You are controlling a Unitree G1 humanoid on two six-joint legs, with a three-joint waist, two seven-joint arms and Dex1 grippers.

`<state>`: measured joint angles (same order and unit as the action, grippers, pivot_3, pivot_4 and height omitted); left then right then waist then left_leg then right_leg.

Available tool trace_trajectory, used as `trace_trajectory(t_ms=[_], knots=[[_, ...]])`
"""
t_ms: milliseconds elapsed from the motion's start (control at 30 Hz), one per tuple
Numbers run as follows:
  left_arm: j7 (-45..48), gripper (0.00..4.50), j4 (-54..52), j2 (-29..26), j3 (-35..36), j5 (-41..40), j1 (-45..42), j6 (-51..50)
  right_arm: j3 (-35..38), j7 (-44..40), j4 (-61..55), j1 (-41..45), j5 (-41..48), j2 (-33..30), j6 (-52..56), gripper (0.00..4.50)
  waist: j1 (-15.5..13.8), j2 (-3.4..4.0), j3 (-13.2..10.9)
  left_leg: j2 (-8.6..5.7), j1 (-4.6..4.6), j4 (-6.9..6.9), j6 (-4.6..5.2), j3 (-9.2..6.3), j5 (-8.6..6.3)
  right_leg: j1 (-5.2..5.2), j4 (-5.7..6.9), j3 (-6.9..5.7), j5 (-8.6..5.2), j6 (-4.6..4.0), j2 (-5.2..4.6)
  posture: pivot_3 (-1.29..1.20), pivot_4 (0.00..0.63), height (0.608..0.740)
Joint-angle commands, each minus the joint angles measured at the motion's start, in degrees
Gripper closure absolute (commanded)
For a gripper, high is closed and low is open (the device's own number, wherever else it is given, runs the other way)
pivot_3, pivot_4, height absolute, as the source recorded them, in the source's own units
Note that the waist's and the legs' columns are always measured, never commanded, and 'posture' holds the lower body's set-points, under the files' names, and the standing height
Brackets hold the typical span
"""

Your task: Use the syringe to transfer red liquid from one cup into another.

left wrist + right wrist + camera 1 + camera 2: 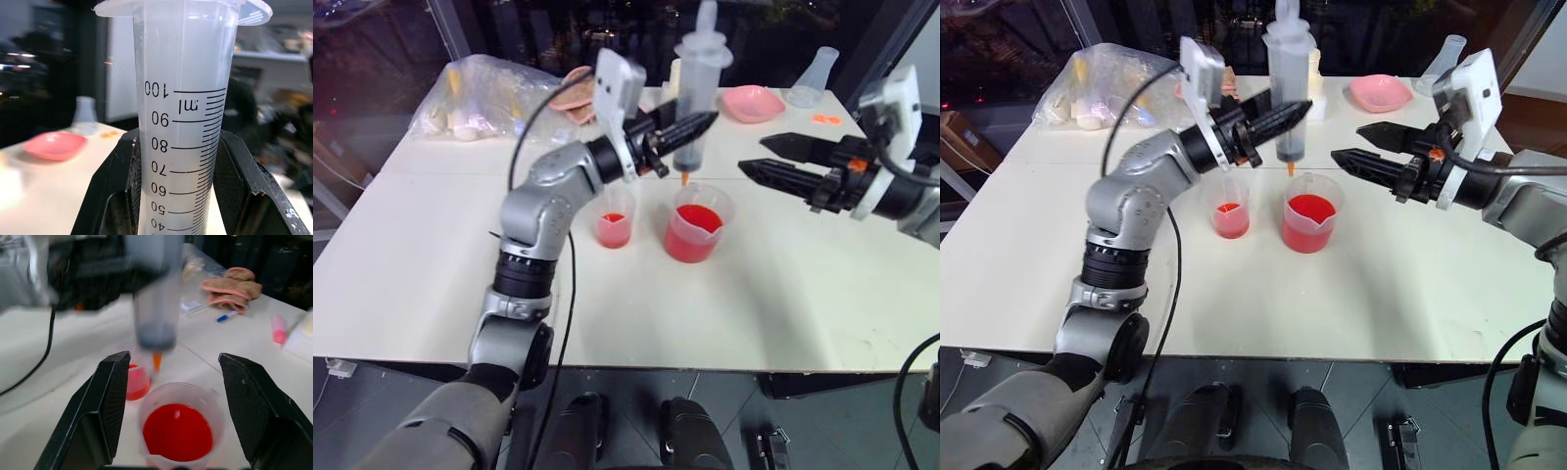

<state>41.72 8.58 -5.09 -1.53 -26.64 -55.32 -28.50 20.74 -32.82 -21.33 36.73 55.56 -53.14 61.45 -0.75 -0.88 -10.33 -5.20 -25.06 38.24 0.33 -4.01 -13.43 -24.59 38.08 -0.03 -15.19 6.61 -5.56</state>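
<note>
My left gripper (705,122) is shut on the syringe (697,78), clamping its graduated barrel (183,122) between both fingers. The syringe stands upright with its orange tip (156,361) pointing down, just above the far rim of the larger spouted cup (698,223). That cup holds red liquid (177,431). The dark plunger seal sits low, near the tip. To the left of the larger cup stands the smaller cup (615,220), with a little red liquid at its bottom. My right gripper (1349,142) hovers open to the right of the syringe, level, pointing at it, holding nothing.
Along the far side of the white table (421,284) lie a crumpled plastic bag (484,98), a pink cloth (232,286), a blue-tipped pen (227,317), a pink dish (752,103) and a clear conical flask (813,76). A black cable (570,294) hangs from my left arm.
</note>
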Motion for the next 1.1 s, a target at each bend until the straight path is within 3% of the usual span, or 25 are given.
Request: trace_trajectory(t_ms=[33, 233, 500, 800, 1100], knots=[[3.6, 3.04, 5.4, 1.8, -2.3, 2.3, -0.5, 7.1, 5.4, 5.2, -0.8, 4.1, 5.4, 0.6, 1.7, 1.51, 0.1, 0.02, 0.0, 0.00, 0.00, -0.01, 0.02, 0.00, -0.01, -0.01, 0.00, 0.01, 0.00, 0.00, 0.00, 0.00, 0.150, 0.740], [6.2, 3.04, 18.0, 4.0, -3.9, 7.1, -1.9, 18.3, 7.6, 17.4, -1.7, 7.6, 17.0, 2.6, 7.1, 1.51, 0.0, 0.03, 0.0, 0.03, 0.01, -0.02, 0.12, 0.00, -0.07, -0.01, 0.00, 0.02, 0.00, -0.01, -0.01, 0.00, 0.150, 0.740], [7.8, 3.04, 29.3, 6.4, -2.8, 9.4, -5.5, 26.7, 4.3, 28.1, -4.1, 7.1, 24.5, 3.5, 6.6, 1.51, 0.0, 0.03, 0.0, 0.01, 0.00, -0.02, 0.38, 0.00, -0.20, -0.01, 0.00, 0.02, 0.00, -0.01, -0.03, 0.00, 0.150, 0.740], [8.7, 3.04, 31.9, 8.6, -3.8, 11.3, -4.4, 29.1, -1.3, 34.1, -2.3, 8.8, 26.1, 5.0, 3.9, 1.51, 0.1, 0.03, 0.0, 0.02, 0.01, -0.02, 0.42, 0.00, -0.20, -0.01, 0.01, 0.01, 0.01, -0.01, 0.00, 0.00, 0.150, 0.740], [8.9, 3.04, 30.3, 9.8, -4.7, 12.8, -2.6, 29.3, -2.1, 35.1, -1.2, 7.2, 26.7, 5.0, 2.4, 1.51, 0.0, 0.04, 0.0, 0.02, 0.00, -0.02, 0.45, 0.00, -0.20, -0.01, 0.00, 0.01, 0.00, -0.01, -0.01, 0.00, 0.150, 0.740]])
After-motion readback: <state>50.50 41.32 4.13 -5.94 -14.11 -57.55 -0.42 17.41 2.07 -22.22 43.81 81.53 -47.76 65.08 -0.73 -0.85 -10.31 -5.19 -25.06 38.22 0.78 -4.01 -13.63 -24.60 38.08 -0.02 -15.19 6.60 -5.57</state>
